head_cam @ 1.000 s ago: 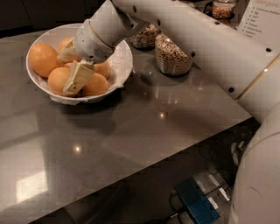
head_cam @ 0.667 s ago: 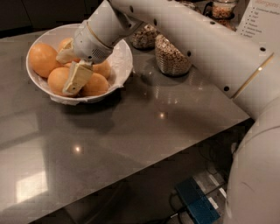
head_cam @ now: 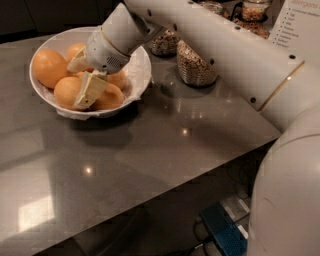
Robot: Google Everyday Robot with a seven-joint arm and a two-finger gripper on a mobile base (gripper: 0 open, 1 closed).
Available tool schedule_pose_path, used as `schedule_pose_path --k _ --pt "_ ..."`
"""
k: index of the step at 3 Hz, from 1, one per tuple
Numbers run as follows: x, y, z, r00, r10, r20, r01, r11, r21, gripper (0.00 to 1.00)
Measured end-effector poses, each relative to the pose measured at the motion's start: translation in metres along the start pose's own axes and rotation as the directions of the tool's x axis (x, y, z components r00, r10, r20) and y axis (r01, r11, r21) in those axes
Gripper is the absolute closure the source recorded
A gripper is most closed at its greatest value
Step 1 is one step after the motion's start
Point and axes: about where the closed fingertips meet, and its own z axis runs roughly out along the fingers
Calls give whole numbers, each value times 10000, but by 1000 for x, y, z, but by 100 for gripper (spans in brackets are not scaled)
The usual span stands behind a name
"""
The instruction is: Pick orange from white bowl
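Observation:
The white bowl (head_cam: 143, 64), lined with crinkled plastic film, stands at the back left of the grey table (head_cam: 165, 145). It holds several oranges, among them one at the left (head_cam: 48, 67), one at the front (head_cam: 66, 92) and one at the front right (head_cam: 111, 98). My gripper (head_cam: 84, 77) is down inside the bowl among the oranges. Its fingers are spread: the lower one (head_cam: 90, 90) lies between the two front oranges, and the upper one (head_cam: 77, 64) is beside a back orange (head_cam: 75, 50). No orange is lifted.
Two glass jars of cereal (head_cam: 195, 65) (head_cam: 164, 42) stand just right of the bowl under my arm. More jars (head_cam: 252, 10) and a printed sheet (head_cam: 300, 22) are at the back right. The table's edge runs diagonally at the right; a blue box (head_cam: 225, 230) lies on the floor.

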Motion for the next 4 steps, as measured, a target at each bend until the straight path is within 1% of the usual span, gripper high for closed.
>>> schedule_pose_path --k 2,3,4 --pt "-1 -2 2 9999 133 60 -133 9999 -94 35" --pt "4 -1 6 9994 325 101 -323 9993 -211 45" --pt "8 1 9 9986 521 117 -517 9982 -315 65"
